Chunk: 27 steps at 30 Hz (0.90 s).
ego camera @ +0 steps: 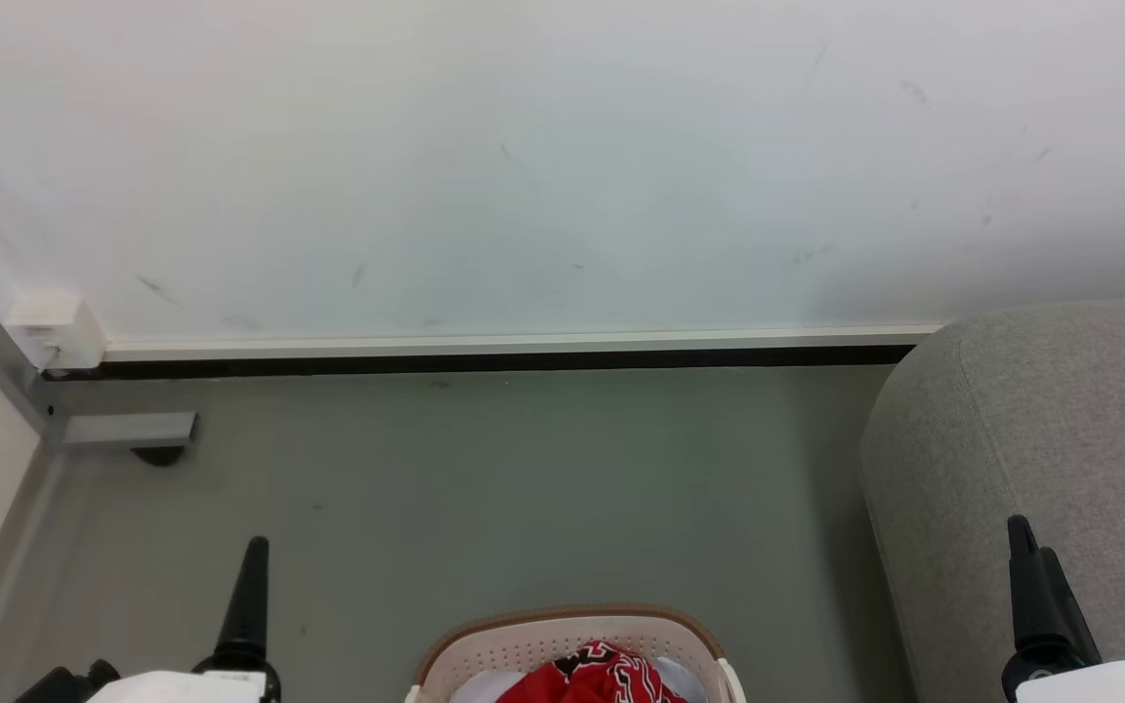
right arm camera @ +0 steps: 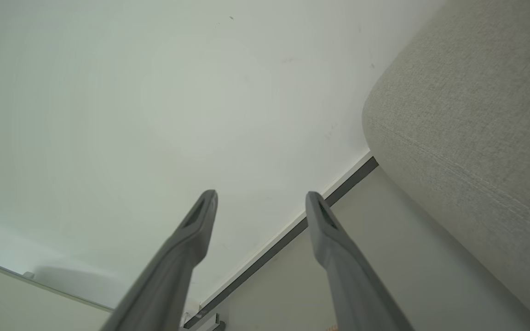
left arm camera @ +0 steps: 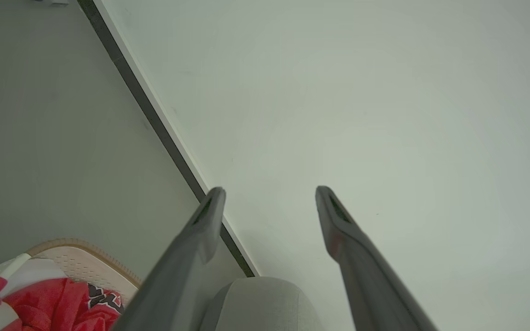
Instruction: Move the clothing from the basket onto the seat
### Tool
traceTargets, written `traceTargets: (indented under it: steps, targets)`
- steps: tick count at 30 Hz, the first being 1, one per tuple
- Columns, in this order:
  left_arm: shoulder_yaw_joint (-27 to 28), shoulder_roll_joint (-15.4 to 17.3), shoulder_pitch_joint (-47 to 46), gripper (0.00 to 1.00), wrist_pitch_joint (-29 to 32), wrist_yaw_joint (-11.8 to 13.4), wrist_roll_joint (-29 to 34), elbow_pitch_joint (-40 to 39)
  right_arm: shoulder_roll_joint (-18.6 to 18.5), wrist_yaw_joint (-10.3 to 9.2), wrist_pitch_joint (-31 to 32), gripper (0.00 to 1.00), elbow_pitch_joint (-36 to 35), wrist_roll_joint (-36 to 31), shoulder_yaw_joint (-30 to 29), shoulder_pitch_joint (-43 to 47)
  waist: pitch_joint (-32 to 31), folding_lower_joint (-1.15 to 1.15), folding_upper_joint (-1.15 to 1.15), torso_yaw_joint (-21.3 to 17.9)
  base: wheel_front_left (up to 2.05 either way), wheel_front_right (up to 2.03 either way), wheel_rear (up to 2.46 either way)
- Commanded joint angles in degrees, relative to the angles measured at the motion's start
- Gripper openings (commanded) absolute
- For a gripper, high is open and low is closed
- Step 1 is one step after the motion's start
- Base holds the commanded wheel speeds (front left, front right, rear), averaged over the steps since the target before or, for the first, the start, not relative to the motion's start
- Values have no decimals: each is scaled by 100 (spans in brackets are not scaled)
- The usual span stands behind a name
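Plain room, grey sofa [ego camera: 1041,420], laundry basket [ego camera: 523,649] (home-like)

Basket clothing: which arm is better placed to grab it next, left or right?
Probably left. The left gripper, open, sits nearer the basket in the head view, and its wrist camera sees the clothing. The right gripper, also open, hovers by the seat, farther off.

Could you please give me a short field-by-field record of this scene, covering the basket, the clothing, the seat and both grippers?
basket: cream with a brown rim, standing on the floor
clothing: red, piled in the basket
seat: light grey, to the robot's right of the basket
left gripper: open, empty
right gripper: open, empty, beside the seat
progress: no garment on the visible part of the seat
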Motion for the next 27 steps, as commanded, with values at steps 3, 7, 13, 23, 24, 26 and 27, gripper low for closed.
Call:
traceTargets:
  steps: [3, 7, 13, 23, 24, 26, 27]
  targets:
    - [22, 40, 6, 100, -117, 41, 578, -152, -104, -4, -122, 100, -128, -626, 93, -6, -2, 0, 0, 3, 0, 0, 0]
    - [17, 42, 45, 100, -200, 68, 1064, -220, -150, -4, -204, 100, -76, -1120, 182, 14, -4, 0, 0, 3, 0, 0, 0]
    - [-30, 45, 114, 100, -313, 54, 1808, -220, -163, -5, -324, 100, -55, -1730, 243, 25, -8, 0, 0, 5, 0, 0, 0]
    - [-16, 54, 159, 100, -500, 90, 2946, -247, -190, -6, -505, 100, -40, -2530, 350, 81, -16, 0, 0, 16, 0, 0, 0]
    - [-15, 54, 165, 100, -522, 96, 3045, -260, -197, -6, -521, 100, -34, -2601, 361, 89, -17, 0, 0, 17, 0, 0, 0]
    - [-13, 55, 180, 100, -553, 110, 3236, -281, -207, -6, -557, 100, -27, -2748, 383, 96, -18, 0, 0, 19, 0, 0, 0]
    - [-8, 55, 186, 100, -573, 115, 3312, -292, -209, -6, -575, 100, -27, -2821, 393, 96, -17, 0, 0, 19, 0, 0, 0]
